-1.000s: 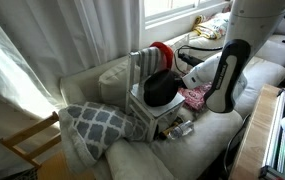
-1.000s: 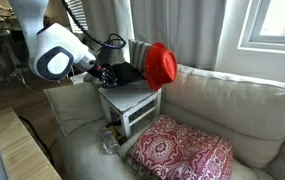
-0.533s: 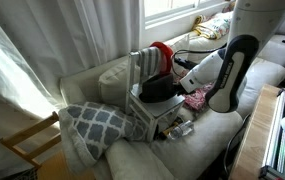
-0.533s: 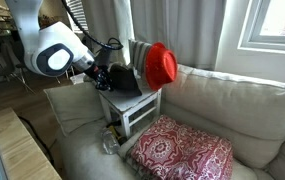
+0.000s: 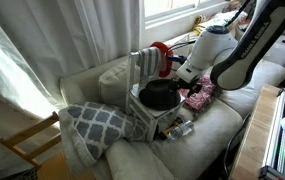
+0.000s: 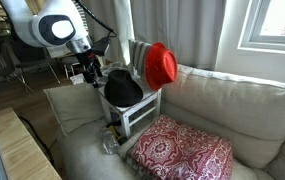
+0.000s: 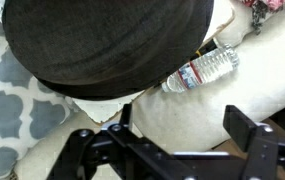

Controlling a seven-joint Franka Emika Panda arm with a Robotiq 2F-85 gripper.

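Your end effector (image 7: 179, 126) is released: in the wrist view its two fingers stand wide apart along the bottom of the frame with nothing between them. The black hat (image 7: 107, 45) fills the upper half of that view and lies clear of the fingers. In both exterior views the hat (image 5: 159, 95) rests flat on the small white chair (image 6: 142, 106) that stands on the sofa (image 6: 232, 100), near the centre of the frame, with the end effector (image 6: 89, 72) just beside and above it. A red hat (image 6: 161, 65) hangs at the chair's back edge, above the black one. A water bottle (image 7: 204, 68) lies right of centre in the wrist view, and a grey patterned pillow (image 5: 97, 122) sits lower left.
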